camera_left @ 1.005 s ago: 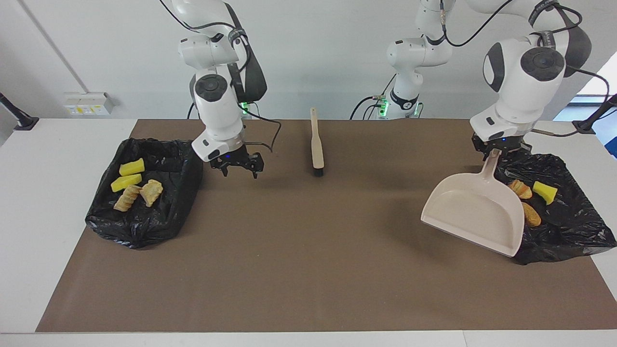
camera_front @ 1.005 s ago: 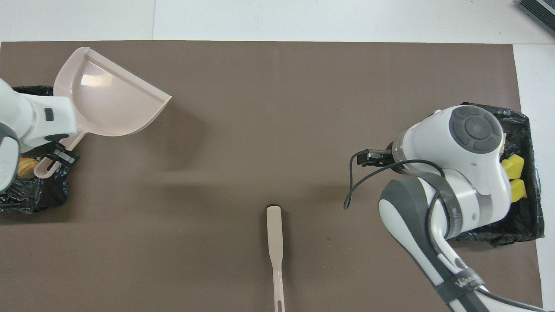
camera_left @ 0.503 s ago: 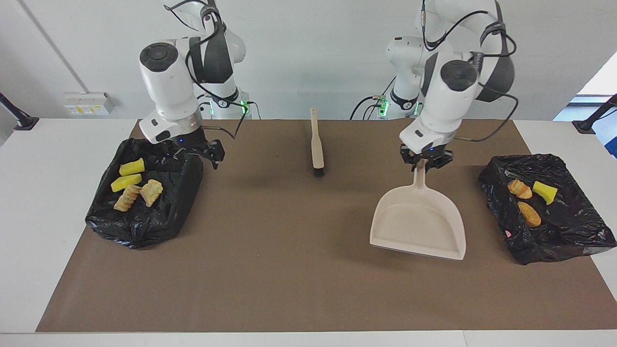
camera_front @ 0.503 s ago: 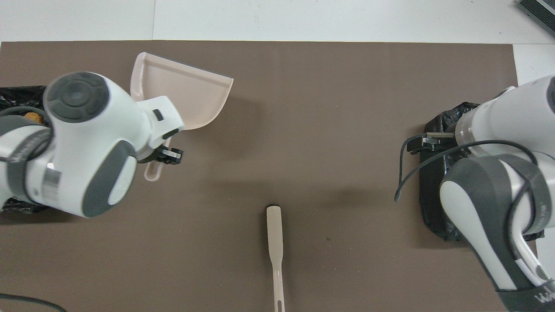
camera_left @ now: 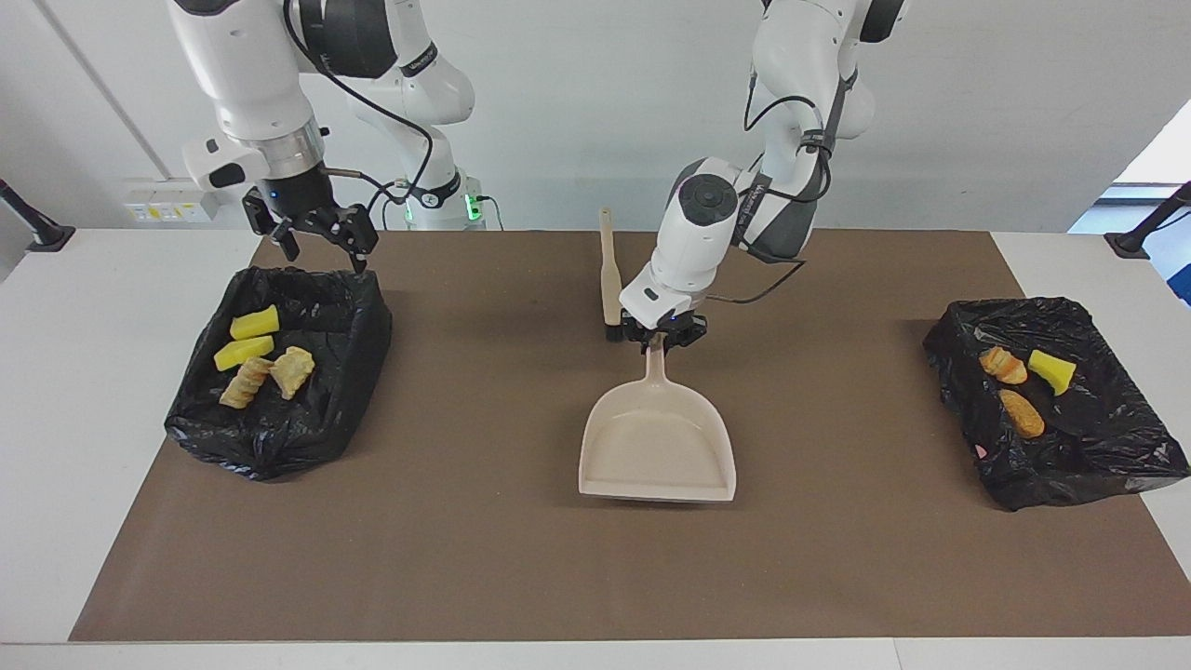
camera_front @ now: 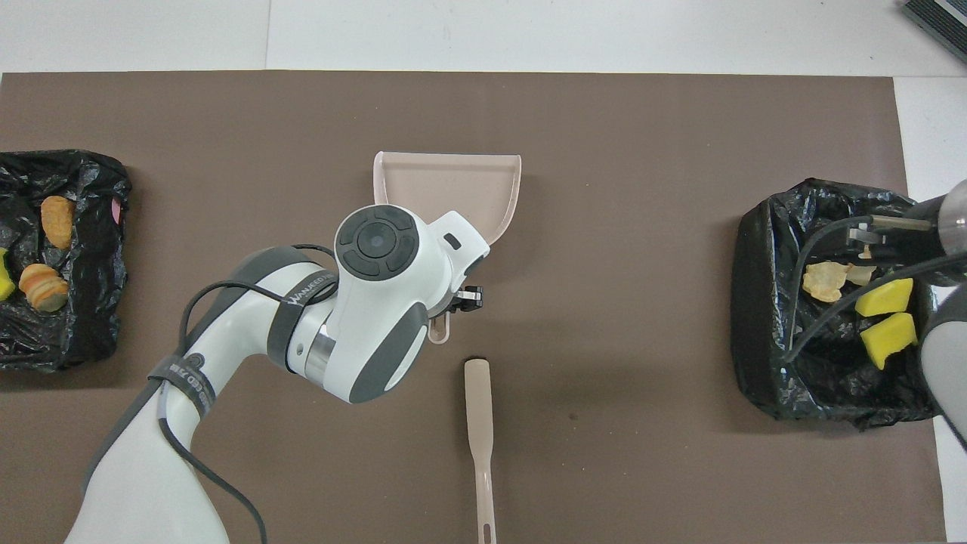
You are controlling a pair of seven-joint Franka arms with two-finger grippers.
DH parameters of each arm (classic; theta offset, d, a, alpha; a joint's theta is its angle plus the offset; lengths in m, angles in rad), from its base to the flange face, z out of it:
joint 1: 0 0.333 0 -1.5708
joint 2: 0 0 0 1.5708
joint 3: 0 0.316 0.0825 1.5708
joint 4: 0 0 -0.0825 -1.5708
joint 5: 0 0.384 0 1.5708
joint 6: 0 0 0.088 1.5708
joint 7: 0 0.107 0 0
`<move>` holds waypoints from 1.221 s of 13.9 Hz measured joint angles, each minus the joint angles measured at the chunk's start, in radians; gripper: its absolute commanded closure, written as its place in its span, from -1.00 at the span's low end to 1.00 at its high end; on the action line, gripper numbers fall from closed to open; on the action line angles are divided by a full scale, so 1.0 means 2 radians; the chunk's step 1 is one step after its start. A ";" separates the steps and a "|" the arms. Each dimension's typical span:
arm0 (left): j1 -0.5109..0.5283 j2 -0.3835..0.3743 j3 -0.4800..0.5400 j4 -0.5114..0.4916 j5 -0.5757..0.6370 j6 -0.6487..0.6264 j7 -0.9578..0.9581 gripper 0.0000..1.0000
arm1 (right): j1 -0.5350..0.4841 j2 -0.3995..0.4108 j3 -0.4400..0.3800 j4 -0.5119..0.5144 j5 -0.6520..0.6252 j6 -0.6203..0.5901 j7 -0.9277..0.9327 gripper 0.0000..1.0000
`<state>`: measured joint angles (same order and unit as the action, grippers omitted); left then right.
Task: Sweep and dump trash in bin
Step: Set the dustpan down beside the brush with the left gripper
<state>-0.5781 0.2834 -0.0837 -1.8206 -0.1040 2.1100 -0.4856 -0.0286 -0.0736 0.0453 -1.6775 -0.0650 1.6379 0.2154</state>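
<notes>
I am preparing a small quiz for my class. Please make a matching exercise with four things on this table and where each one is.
Things:
1. dustpan
2. brush
3. left gripper
4. right gripper

Places or states:
A. raised over a black bin bag's edge, open
B. shut on the dustpan's handle
C. mid-table, empty
D. lying near the robots, untouched

Pairs: 1-C, 2-D, 3-B, 4-A

Dustpan (camera_left: 657,447) looks smooth beige plastic; the bin liners (camera_left: 279,372) are crinkled glossy black film; brown mat (camera_left: 521,558) matt, paper-like; sponge chunks (camera_left: 254,323) porous.
</notes>
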 measured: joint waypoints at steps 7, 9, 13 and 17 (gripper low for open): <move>-0.041 0.044 0.006 0.004 -0.001 0.041 -0.074 -1.00 | -0.003 -0.006 -0.060 0.074 0.000 -0.081 -0.083 -1.00; -0.039 0.038 0.015 0.011 -0.001 0.038 -0.074 -1.00 | -0.003 -0.010 -0.066 0.079 0.000 -0.086 -0.093 -1.00; -0.035 -0.008 0.041 0.021 -0.001 -0.007 -0.075 -1.00 | 0.003 -0.011 -0.059 0.078 0.000 -0.107 -0.093 -1.00; -0.017 -0.051 0.090 0.032 -0.001 -0.046 -0.038 -1.00 | 0.006 -0.011 -0.058 0.078 0.000 -0.112 -0.093 -1.00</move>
<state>-0.6124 0.1818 0.0970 -1.7566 -0.1063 2.0172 -0.5606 -0.0173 -0.0956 -0.0714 -1.5223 -0.0642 1.4133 0.0287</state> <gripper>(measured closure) 0.000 0.000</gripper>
